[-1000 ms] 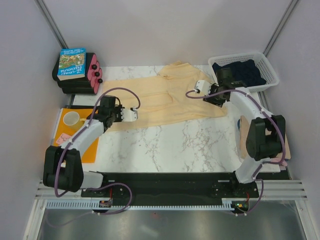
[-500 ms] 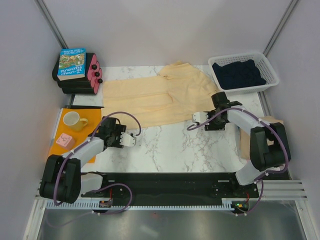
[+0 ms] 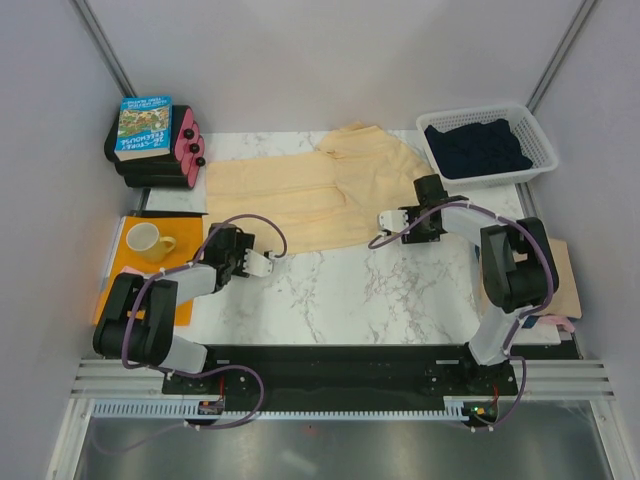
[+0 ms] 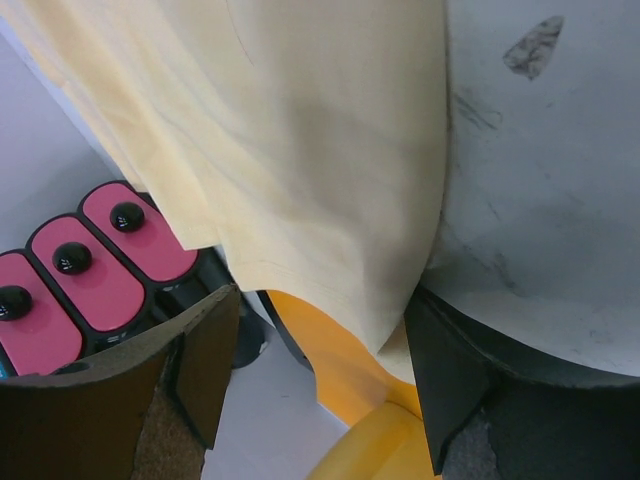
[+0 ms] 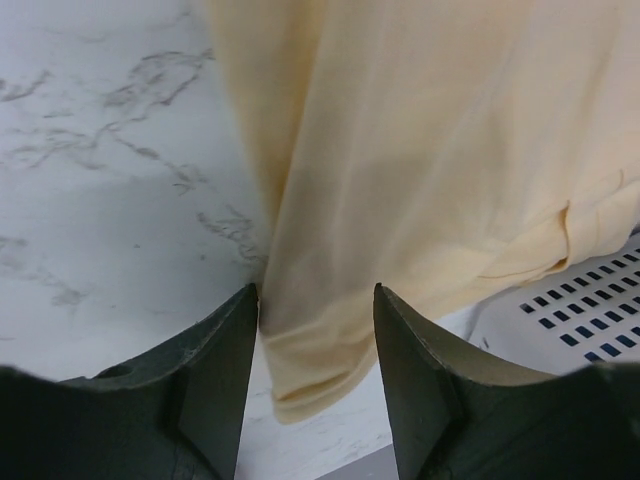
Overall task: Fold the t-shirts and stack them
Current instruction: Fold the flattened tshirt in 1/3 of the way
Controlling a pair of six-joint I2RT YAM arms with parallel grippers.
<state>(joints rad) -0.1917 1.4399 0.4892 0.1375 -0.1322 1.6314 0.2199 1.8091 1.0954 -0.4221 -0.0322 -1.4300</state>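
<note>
Yellow t-shirt [image 3: 320,195] lies spread out; left gripper [image 3: 260,264] and right gripper [image 3: 389,219] are closing on its near edge, so folding's next.

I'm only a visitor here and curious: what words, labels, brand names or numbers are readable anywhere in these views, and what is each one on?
"TREEHOUSE": probably the big word on the cover of the book at the far left corner, seen upside down, so not certain.
Other print on that cover: too small to read.
Yellow mug, white basket, pale yellow t-shirt: no writing visible.
Both wrist views: none.
</note>
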